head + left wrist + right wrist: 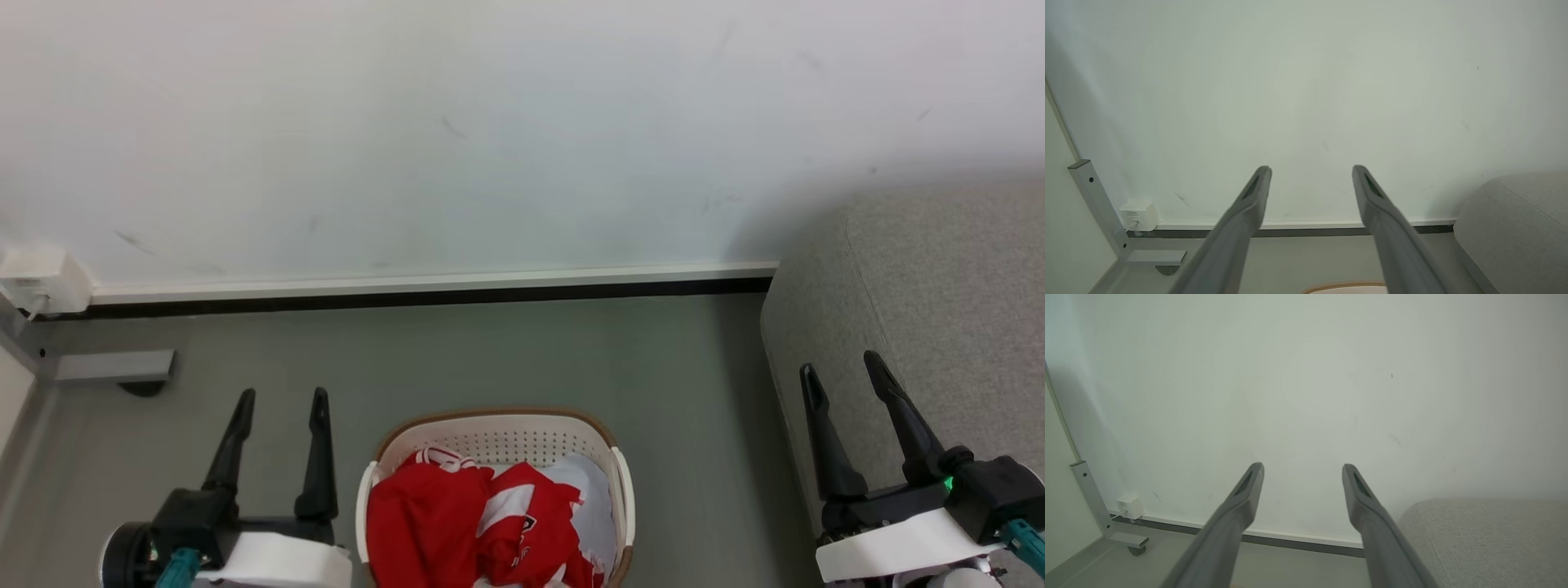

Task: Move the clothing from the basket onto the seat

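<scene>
Clothing (441,523), bright red and crumpled, fills the basket (498,426) on the floor (571,351) between your left gripper (282,400) and right gripper (841,367), both spread wide, empty. It looks light and limp; pinch a raised fold. The seat (939,327) stands at your right.

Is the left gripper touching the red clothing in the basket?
Apart. The head view shows the left gripper beside the basket, with floor and the basket wall between it and the clothing.
</scene>
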Tool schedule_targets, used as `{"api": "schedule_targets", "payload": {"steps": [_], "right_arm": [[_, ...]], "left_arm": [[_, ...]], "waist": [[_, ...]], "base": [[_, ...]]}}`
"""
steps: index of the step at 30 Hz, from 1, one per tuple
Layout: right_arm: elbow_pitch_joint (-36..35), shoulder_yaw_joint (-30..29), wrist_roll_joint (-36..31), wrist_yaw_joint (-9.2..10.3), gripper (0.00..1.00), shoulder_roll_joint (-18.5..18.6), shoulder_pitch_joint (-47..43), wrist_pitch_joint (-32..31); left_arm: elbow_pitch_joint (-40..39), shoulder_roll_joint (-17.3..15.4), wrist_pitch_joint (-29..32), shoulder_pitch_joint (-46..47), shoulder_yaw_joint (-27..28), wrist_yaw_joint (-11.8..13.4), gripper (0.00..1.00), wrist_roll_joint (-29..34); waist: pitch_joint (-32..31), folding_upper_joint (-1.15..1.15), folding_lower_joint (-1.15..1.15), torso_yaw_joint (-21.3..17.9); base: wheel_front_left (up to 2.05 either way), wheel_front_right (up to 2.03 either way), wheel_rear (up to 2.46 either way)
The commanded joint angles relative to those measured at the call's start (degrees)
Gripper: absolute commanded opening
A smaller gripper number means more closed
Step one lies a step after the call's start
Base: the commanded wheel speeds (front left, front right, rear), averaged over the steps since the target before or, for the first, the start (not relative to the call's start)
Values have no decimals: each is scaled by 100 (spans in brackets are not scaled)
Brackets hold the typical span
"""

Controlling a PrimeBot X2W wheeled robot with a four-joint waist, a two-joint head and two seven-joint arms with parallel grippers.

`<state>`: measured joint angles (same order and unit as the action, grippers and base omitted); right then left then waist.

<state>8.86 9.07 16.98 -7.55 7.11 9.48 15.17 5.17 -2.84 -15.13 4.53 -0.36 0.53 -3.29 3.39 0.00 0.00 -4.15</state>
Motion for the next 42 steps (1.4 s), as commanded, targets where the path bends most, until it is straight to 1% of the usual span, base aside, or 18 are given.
{"api": "schedule_targets", "payload": {"steps": [1,6,14,23,29,36,42], "right_arm": [[-47,2,17,12,100,30,86,-4],[-124,33,17,11,100,33,278,-4],[-242,45,34,11,100,3,623,-4],[-407,24,87,11,100,-5,985,-4],[-535,-93,98,12,100,-110,1206,-4],[-645,-112,109,12,100,-246,1403,-4],[-704,-102,109,12,100,-290,1552,-4]], "left_arm": [[3,-17,-5,83,11,-19,100,-3],[-10,-16,-5,299,21,-44,100,-28],[144,-15,-5,692,118,-187,100,-51],[686,-80,-4,1231,139,-413,100,77],[1318,-199,-4,1705,65,-564,100,98],[2544,-389,5,2367,-75,-644,100,149],[3578,-518,349,3065,-263,-692,100,184]], "waist": [[150,0,0,-58],[502,0,0,-156],[1083,0,0,-342],[1795,0,0,-589],[2280,0,0,-718],[2735,0,0,-846],[3016,0,0,-983]], "base": [[0,0,0],[0,0,0],[0,0,0],[0,0,0],[0,0,0],[0,0,0],[0,0,0]]}}
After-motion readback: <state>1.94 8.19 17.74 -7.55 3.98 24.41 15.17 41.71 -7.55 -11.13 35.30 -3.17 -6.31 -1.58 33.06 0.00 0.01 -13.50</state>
